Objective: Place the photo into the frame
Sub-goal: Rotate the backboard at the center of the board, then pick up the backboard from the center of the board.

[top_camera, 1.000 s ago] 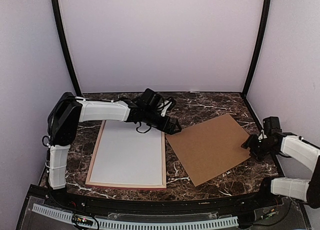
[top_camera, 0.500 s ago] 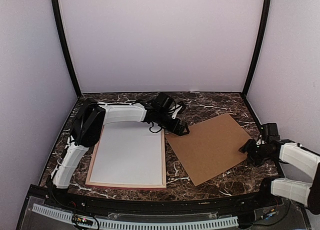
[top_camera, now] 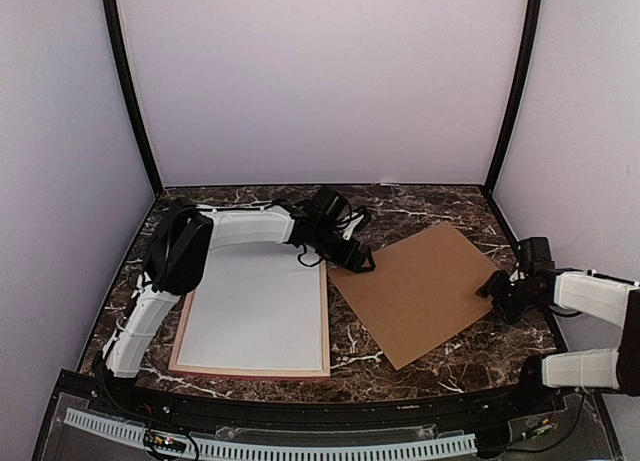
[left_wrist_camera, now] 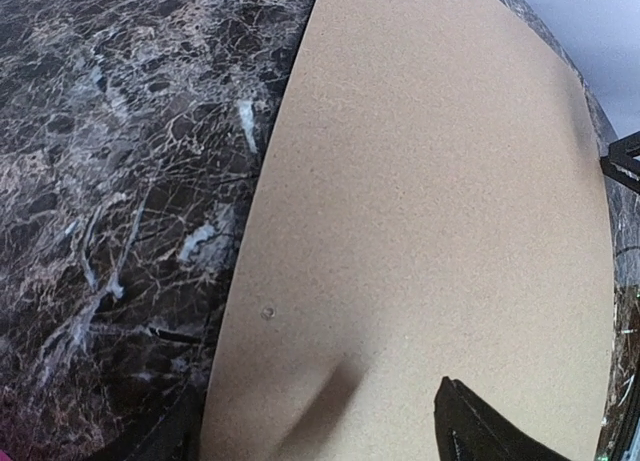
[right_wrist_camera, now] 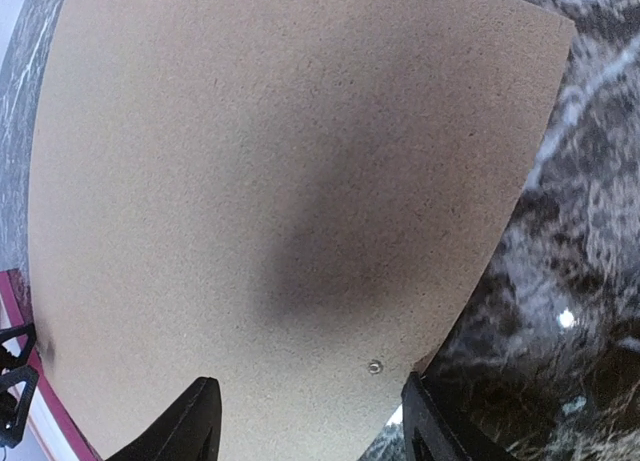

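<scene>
There is one frame [top_camera: 250, 373], one white sheet [top_camera: 255, 311], one brown board [top_camera: 420, 291] and two grippers. The frame lies flat on the left of the dark marble table [top_camera: 400, 206], and the white sheet fills its opening; I cannot tell whether that sheet is the photo, since it shows only plain white. The brown board lies flat to the right of the frame, turned at an angle, its left corner near the frame's far right corner. The left gripper [top_camera: 362, 264] hangs at that left corner, jaws wide apart, one finger over the marble and one over the board, gripping nothing. The right gripper [top_camera: 497, 289] sits at the board's opposite, right corner, jaws apart astride the edge, holding nothing.
</scene>
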Action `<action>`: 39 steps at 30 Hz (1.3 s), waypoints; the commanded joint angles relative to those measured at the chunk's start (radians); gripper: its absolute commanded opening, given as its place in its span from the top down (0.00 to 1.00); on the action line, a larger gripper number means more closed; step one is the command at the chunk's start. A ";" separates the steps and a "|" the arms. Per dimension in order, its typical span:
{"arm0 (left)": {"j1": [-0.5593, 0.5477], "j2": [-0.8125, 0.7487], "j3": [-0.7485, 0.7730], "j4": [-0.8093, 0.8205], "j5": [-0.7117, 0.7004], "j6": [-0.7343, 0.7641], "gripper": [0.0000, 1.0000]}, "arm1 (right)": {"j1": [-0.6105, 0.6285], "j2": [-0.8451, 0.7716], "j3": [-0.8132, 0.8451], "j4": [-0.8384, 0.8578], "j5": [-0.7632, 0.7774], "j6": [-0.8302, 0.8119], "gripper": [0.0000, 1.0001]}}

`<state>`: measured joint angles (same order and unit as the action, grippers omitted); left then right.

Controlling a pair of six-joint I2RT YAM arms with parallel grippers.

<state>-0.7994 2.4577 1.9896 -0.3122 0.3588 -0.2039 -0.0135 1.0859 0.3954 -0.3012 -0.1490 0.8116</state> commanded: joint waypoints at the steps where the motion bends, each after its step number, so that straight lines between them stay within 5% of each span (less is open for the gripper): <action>1: -0.030 -0.039 -0.036 -0.101 0.083 -0.037 0.21 | 0.007 0.146 0.058 0.066 -0.018 -0.047 0.37; 11: -0.059 -0.254 -0.373 0.059 0.264 -0.118 0.35 | 0.008 0.473 0.380 0.064 -0.098 -0.256 0.38; 17: -0.060 -0.385 -0.528 0.171 0.339 -0.163 0.37 | 0.007 0.462 0.488 -0.040 -0.007 -0.315 0.38; 26: -0.028 -0.355 -0.418 0.097 0.063 -0.198 0.26 | 0.007 0.366 0.443 -0.119 0.030 -0.337 0.38; 39: -0.024 -0.227 -0.305 0.075 0.039 -0.214 0.22 | -0.001 0.398 0.336 -0.041 -0.093 -0.361 0.38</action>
<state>-0.8211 2.2169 1.6680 -0.2169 0.4110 -0.4053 -0.0090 1.4689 0.7551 -0.3866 -0.1890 0.4664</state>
